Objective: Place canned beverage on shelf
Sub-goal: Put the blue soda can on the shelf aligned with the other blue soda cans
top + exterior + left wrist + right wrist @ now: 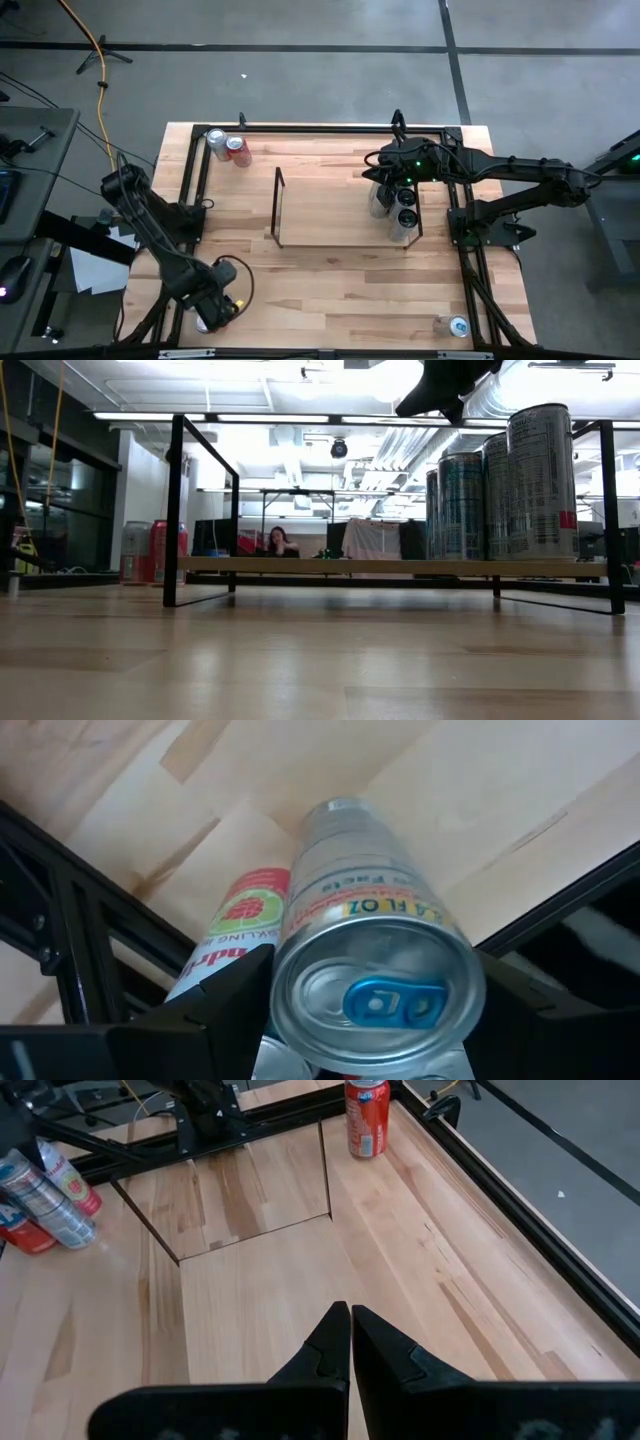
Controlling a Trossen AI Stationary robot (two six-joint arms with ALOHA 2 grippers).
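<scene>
The left gripper is at the near left corner of the table, and its fingers stand on the two sides of a silver can with a blue pull tab, but they have not yet closed on this can. In the left wrist view the can fills the space between both fingers and its top faces the camera; a second can with a red and green label lies just beside it on the wood, close to the black rail frame. The right gripper hangs above the right end of the shelf, and its fingers are pressed together with nothing between them. The shelf stands in the middle of the table, a little toward the far edge, with its long side parallel to that edge. At its right end four tall silver cans stand upright in a cluster, touching or almost touching each other; in the low view they rise on the wooden board of the shelf at the right. The rest of the shelf carries no cans. Near the far left corner of the table two cans, one silver and one red, stand side by side. One more can with a blue top is near the near right corner, beside the rail frame. In the low view a person sits far behind in the room.
</scene>
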